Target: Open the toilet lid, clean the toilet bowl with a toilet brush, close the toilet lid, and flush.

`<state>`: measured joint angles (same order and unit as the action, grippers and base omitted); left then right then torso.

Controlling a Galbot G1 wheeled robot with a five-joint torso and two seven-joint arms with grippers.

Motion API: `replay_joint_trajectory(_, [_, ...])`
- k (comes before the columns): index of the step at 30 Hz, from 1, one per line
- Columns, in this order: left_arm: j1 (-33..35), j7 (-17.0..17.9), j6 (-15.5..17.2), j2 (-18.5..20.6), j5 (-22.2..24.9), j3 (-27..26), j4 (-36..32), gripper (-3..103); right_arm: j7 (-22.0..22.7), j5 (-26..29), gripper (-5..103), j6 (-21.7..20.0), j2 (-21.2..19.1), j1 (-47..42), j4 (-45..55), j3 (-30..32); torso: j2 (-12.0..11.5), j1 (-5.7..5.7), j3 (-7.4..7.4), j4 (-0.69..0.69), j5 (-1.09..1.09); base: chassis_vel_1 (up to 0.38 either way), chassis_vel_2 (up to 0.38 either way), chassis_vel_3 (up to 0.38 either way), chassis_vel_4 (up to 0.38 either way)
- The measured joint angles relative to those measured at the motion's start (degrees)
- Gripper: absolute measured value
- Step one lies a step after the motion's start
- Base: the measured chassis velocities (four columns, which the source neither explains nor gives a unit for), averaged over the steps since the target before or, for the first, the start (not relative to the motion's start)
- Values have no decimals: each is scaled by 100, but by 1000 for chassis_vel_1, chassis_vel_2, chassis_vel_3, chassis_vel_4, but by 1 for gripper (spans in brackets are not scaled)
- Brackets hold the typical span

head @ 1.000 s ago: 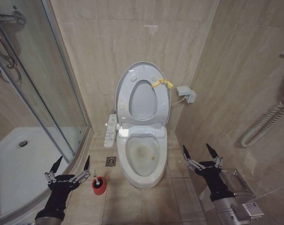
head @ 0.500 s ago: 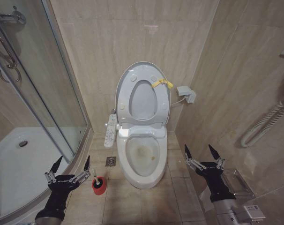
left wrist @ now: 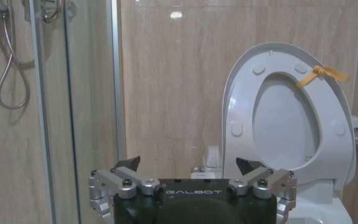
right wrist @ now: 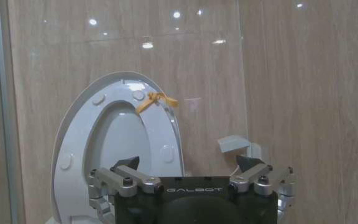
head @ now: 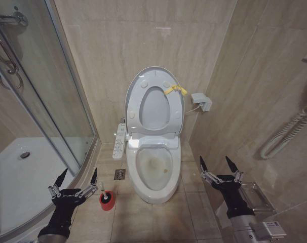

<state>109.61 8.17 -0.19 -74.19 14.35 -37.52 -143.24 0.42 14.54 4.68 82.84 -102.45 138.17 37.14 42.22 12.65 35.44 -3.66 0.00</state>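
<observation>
1 toilet brush (head: 106, 199) just beside spread left hand (head: 76, 178), apparently untouched.

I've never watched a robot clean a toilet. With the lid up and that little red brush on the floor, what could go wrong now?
The toilet brush is small, with a thin handle; the open left gripper beside it might tip it instead of grasping. The toilet lid leans against the wall and could drop if bumped. The right gripper, open, hangs close to the side wall.

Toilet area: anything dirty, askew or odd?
Toilet bowl has yellowish-brown stains inside. A yellow tag is tied at the raised toilet lid edge. Toilet brush stands upright on the floor. Nothing spilled or broken.
</observation>
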Motion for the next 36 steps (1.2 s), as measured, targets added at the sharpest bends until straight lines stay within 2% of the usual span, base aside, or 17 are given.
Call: replay_joint_trajectory(36, [0,0,0,0,0,0,0,100,-1,2,100,1,-2,4,-8,2,0,0,0,0,0,0,0,0,0])
